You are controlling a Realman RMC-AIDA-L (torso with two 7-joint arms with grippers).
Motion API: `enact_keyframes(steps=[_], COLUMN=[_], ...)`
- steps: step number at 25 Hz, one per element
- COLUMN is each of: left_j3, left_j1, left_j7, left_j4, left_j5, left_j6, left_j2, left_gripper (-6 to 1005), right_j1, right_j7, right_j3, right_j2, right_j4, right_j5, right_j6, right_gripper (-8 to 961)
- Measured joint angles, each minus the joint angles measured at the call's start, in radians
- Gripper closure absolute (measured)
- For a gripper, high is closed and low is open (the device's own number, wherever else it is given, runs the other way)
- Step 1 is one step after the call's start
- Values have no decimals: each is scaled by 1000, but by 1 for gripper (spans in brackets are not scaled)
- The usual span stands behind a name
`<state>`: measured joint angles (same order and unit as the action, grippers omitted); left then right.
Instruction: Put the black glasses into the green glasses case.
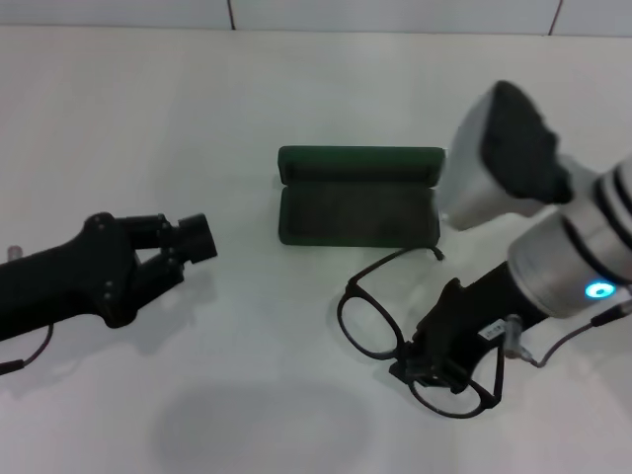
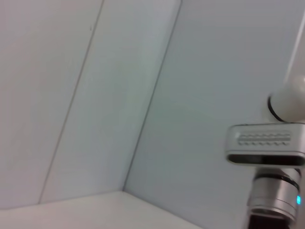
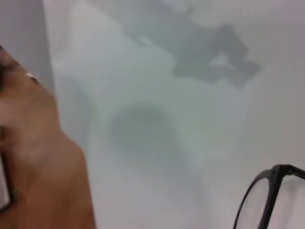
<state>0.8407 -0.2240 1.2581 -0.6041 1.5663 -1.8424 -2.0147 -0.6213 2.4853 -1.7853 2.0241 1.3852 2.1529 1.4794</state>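
The green glasses case (image 1: pixel 358 196) lies open on a plain white bench (image 1: pixel 247 109), a tiled wall seam behind it. The black glasses (image 1: pixel 395 331) hang just above the bench just in front of the case. The right claw (image 1: pixel 427 367) is closed around their frame. The left claw (image 1: pixel 183 247) hovers well left of the case, fingers nearly closed, holding nothing.

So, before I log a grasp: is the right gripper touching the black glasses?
Touching. The head view shows the right gripper down on the black glasses at the bridge, no gap between them.
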Motion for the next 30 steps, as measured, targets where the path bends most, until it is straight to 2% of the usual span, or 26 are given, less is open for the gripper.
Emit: enact_keyframes(steps=[6,13,18,22,30], left_j3=[-38,-38,-36,-30,12], left_j1=[-4,-60,-123,-176,-257], left_j7=[11,15,22,41,72], left_j4=[9,68,118,134,145], left_j5=[-34,-127,-170,-164,-147], left_j6=[-4,-49,-85,-90,-92], left_j2=[-14,-22,-42,-52,-65], left_gripper=[856,876,890,901,917], right_j1=[100,181,208,213,179], right_j7=[-244,-647,-976,-1143,-1252], right_j3=[148,320,397,427,480], right_j2=[2,2,-1,-4,-4], right_j4=[2,-84,-196,-243,-274], right_j5=[-120,-282,-417,-504,-559], right_j6=[72,170,203,247,318], right_gripper=[845,848,848,847,847])
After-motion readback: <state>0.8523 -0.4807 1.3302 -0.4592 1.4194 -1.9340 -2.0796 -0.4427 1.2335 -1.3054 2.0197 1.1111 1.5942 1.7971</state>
